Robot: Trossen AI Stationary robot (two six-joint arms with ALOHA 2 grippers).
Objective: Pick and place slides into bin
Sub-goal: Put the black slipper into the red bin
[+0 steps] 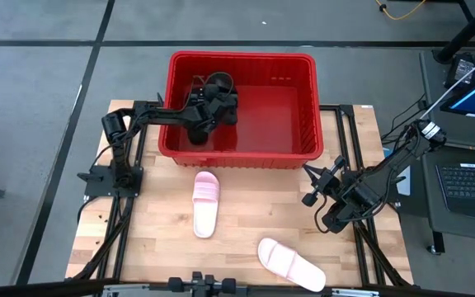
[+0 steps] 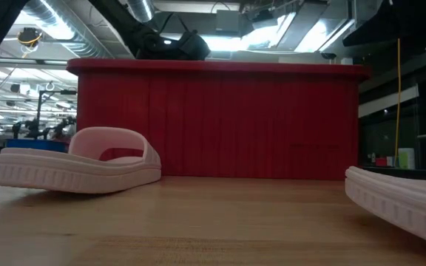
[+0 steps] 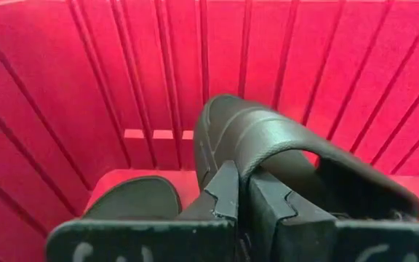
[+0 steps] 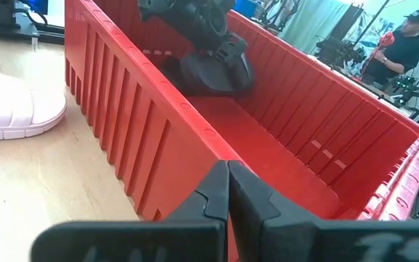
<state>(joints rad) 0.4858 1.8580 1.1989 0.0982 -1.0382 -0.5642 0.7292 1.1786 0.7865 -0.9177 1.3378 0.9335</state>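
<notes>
A black slide (image 3: 268,145) is gripped by the left gripper (image 3: 242,193) inside the bin (image 1: 303,153); the right gripper (image 1: 318,186), clenched empty, is held beside it.

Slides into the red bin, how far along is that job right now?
Roughly halfway. Done: one black slide already lies in the red bin. In hand: the left gripper, inside the bin, is shut on the strap of the second black slide. Left: two pink slides lie on the table. The right gripper waits shut beside the bin.
</notes>
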